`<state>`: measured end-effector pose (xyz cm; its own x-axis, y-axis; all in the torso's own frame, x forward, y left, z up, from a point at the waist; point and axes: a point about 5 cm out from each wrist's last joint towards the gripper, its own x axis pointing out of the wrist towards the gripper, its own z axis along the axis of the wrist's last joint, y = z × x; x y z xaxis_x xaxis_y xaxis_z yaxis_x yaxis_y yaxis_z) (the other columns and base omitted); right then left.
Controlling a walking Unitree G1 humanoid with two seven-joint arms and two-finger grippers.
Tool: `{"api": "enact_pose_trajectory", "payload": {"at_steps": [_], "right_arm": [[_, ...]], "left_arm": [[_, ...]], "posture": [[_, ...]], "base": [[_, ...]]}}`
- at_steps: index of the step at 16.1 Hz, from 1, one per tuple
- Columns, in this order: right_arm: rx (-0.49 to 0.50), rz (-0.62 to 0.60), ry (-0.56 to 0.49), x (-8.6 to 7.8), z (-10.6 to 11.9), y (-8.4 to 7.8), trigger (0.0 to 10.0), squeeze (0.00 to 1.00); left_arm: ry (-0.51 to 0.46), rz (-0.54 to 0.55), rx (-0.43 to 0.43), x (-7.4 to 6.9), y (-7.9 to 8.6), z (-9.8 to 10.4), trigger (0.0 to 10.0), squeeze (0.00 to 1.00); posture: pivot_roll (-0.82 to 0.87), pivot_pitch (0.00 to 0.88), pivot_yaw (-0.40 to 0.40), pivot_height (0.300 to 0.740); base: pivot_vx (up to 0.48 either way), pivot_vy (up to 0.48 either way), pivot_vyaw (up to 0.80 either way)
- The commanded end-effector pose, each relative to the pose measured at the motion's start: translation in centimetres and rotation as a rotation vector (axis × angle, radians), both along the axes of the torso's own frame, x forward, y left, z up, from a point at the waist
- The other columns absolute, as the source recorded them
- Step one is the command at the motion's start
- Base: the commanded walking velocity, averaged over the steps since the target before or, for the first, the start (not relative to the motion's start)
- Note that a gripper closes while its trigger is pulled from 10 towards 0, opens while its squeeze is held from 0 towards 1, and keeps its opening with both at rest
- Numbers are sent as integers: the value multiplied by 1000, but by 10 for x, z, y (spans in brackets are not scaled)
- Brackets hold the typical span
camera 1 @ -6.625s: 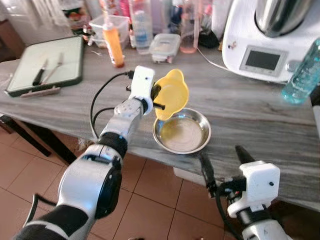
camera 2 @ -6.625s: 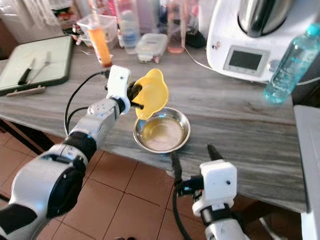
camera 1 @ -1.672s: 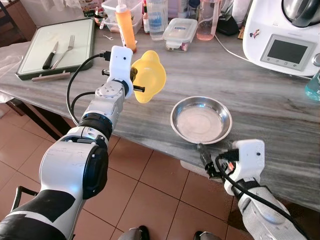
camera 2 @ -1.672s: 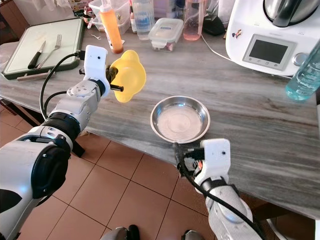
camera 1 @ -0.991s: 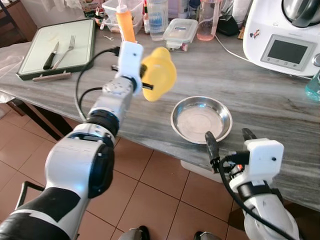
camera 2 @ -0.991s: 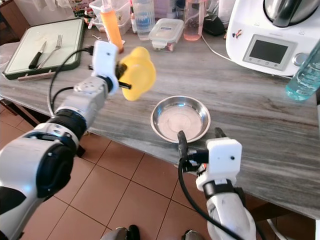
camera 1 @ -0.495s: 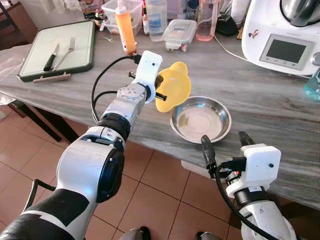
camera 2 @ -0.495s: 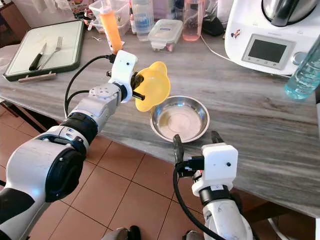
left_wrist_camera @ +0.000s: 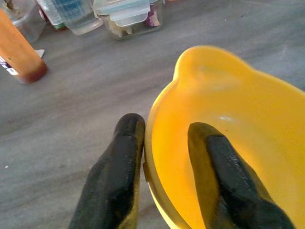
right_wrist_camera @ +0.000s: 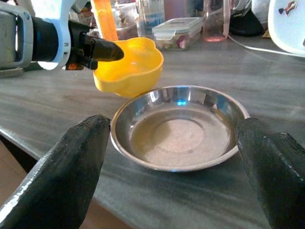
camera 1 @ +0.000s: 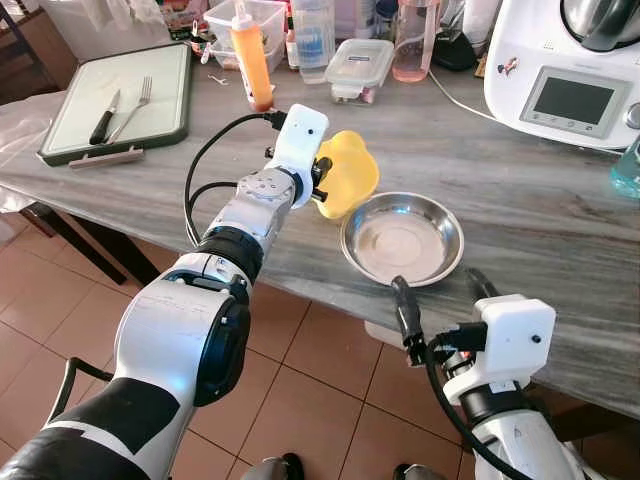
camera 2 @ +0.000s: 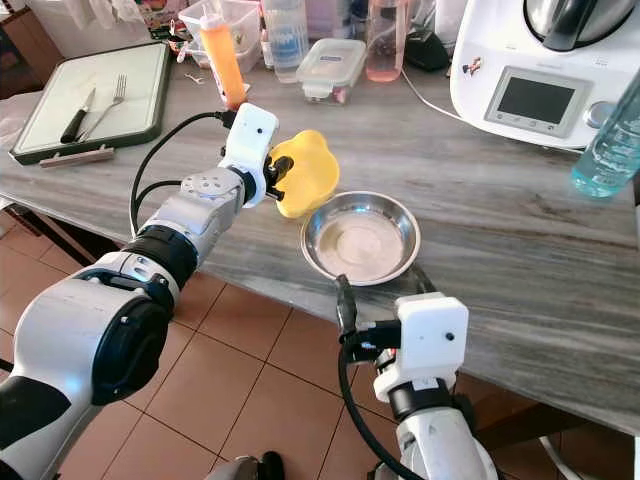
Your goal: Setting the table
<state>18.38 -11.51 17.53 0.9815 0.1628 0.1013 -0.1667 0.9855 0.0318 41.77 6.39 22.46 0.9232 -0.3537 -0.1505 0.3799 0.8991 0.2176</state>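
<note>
Yellow bowl [camera 1: 348, 173] — in left end effector [camera 1: 322, 180] — beside steel dish [camera 1: 402, 238]

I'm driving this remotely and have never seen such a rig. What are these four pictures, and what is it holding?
This is a humanoid robot with two silver arms ending in black two-fingered grippers. Two pictures come from its head cameras, looking down at a grey counter; the other two look along each gripper's fingers. The left gripper pinches the rim of a yellow bowl, held just beside a steel dish. The right gripper is open and holds nothing, at the counter's edge facing the dish. Farther back lie a tray with a knife and fork, an orange bottle and a white kitchen machine.
</note>
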Motion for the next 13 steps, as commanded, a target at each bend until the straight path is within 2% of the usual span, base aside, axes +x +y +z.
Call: {"api": "enact_pose_trajectory", "payload": {"at_steps": [1,5,10,13], "right_arm": [[14,19,-9,-3,4,3,10000,0],[11,20,4,-3,1,3,10000,0],[11,22,13,-3,-1,4,10000,0],[13,24,15,-2,-2,4,10000,0]], "left_arm": [[-5,17,29,2,3,4,10000,1000],[-16,55,40,2,5,5,10000,1000],[-30,80,7,4,7,9,10000,1000],[-59,99,-45,5,10,18,10000,1000]], "posture": [[-144,155,140,740],[-146,156,141,740],[-143,158,136,740],[-133,157,129,740]], "base": [[0,0,0],[0,0,0],[0,0,0],[0,0,0]]}}
